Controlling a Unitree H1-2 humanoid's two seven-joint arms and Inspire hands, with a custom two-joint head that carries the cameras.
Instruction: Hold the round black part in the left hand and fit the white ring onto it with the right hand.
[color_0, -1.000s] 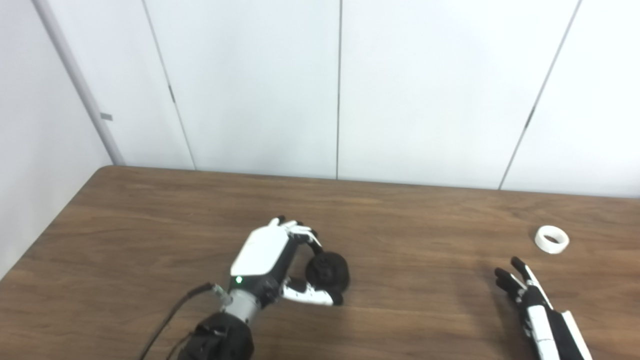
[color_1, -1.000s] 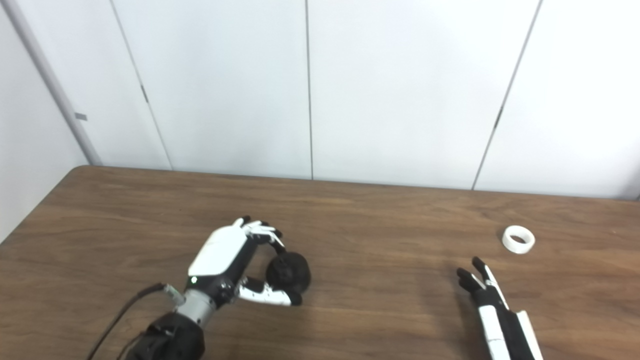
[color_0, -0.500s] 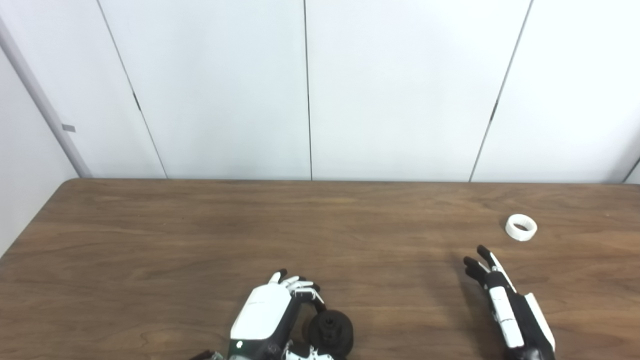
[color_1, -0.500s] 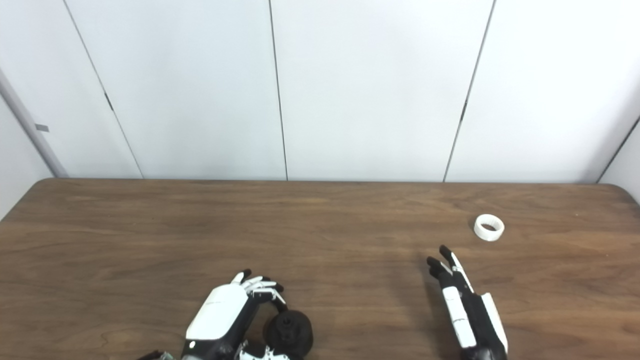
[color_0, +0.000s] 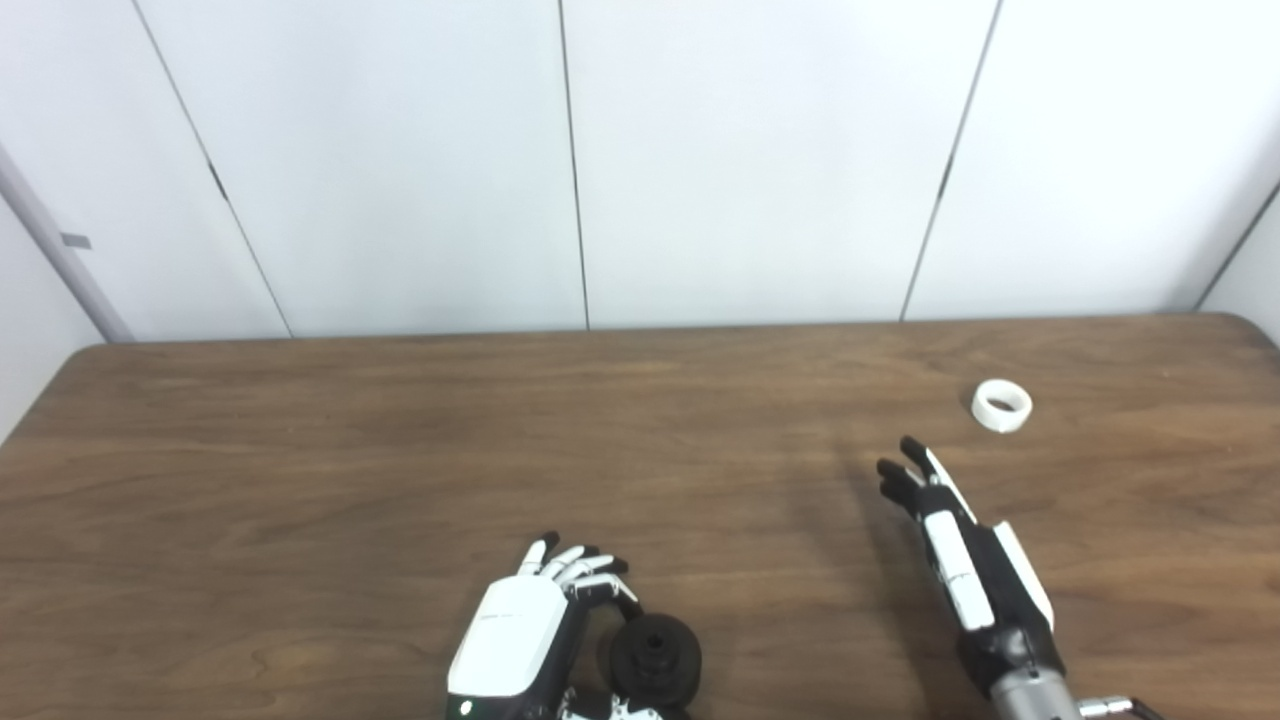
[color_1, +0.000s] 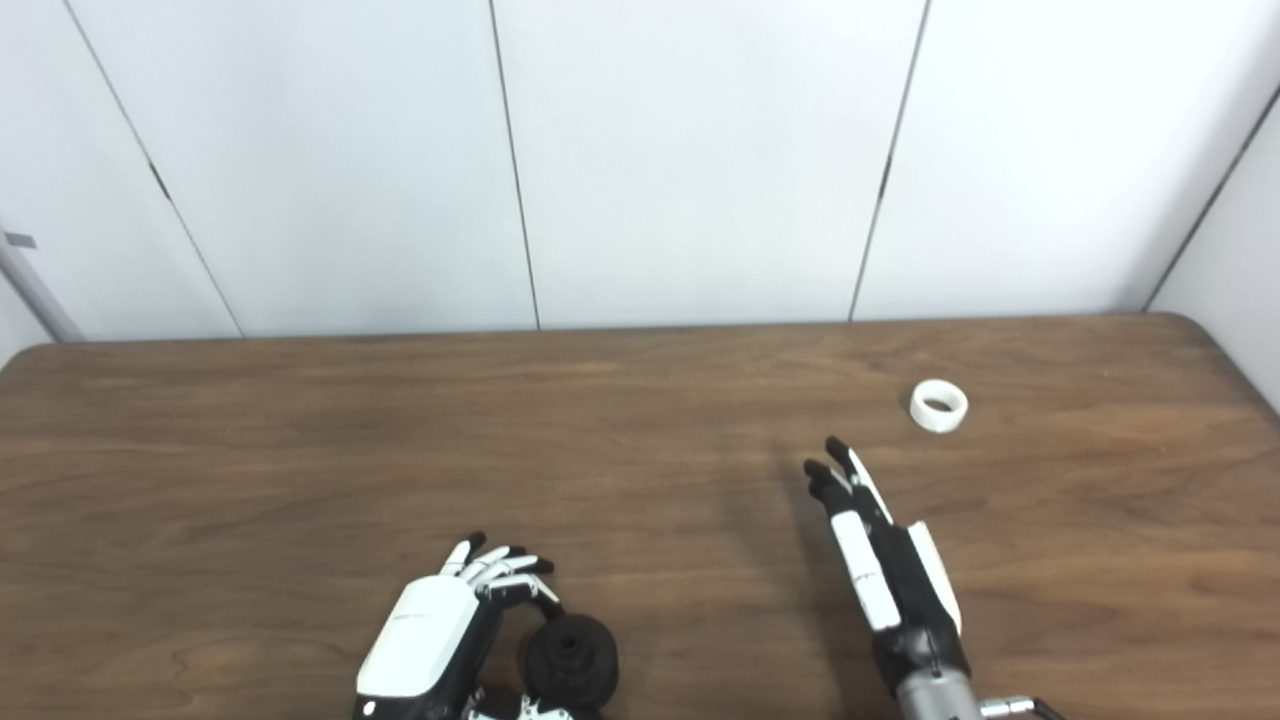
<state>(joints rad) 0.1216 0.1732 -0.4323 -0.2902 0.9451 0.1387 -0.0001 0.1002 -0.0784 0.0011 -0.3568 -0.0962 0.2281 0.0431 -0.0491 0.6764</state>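
The wooden table (color_0: 300, 450) serves as the landmark, its far edge running along a white panelled wall (color_0: 750, 150). At the table's near edge, a little left of its middle, the left hand (color_0: 530, 640) curls around the round black part (color_0: 655, 655); its fingers (color_0: 590, 580) arch over the top of the part and the thumb sits at the bottom edge of the view, so the hand seems to grip the part, though the frame cuts off the lower contact and the hold cannot be fully confirmed. The part appears to rest on or just above the tabletop. Toward the table's right side, the right hand (color_0: 960, 545) lies stretched out and empty, fingers straight and close together, dark tips pointing toward the far edge and slightly left. The white ring (color_0: 1001, 405) lies flat on the table near the far right corner, beyond the right hand's fingertips and clearly apart from them.
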